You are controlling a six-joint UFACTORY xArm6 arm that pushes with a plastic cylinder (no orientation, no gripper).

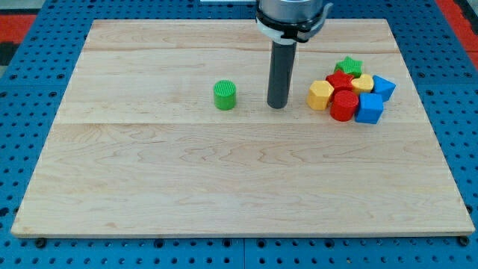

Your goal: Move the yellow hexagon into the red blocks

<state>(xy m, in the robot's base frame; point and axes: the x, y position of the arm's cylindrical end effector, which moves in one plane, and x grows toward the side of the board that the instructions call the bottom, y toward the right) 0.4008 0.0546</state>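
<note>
The yellow hexagon (pixel 320 95) sits at the left edge of a cluster at the view's right. It touches a red cylinder (pixel 344 105) on its right and a red star-shaped block (pixel 340 81) just above that. My tip (pixel 278 105) rests on the board a short way to the left of the yellow hexagon, with a small gap between them. The rod rises straight up to the arm at the view's top.
A green cylinder (pixel 225 95) stands alone left of my tip. The cluster also holds a green star (pixel 348 66), a small yellow block (pixel 363 82), a blue cube and a blue triangle (pixel 369 108) (pixel 383 87). The wooden board (pixel 224 187) lies on a blue pegboard.
</note>
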